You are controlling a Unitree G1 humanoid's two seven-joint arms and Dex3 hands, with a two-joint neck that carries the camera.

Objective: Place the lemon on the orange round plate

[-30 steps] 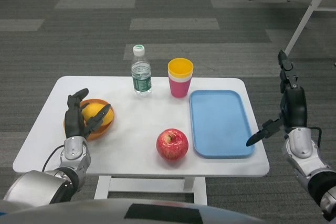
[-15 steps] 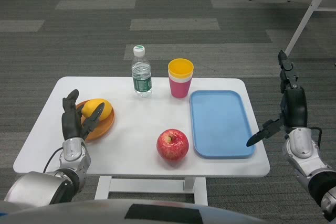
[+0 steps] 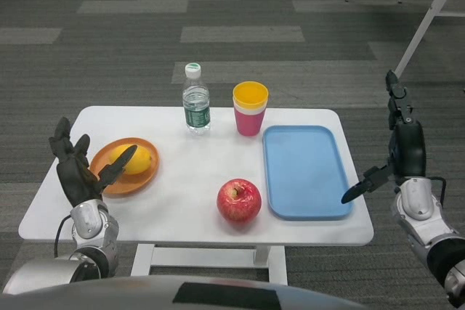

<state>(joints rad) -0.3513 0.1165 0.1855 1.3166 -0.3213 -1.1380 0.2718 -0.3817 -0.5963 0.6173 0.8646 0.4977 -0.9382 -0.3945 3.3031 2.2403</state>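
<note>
Since the lemon (image 3: 136,159) is already sitting on the orange round plate (image 3: 123,179) at the desk's (image 3: 196,201) left side, I'd say the placing step is basically done. The left hand (image 3: 76,170) is released, fingers spread, just beside the plate and holding nothing. The right hand (image 3: 396,147) hangs open off the desk's right edge. Next move is probably just pulling the left arm clear without bumping the plate
</note>
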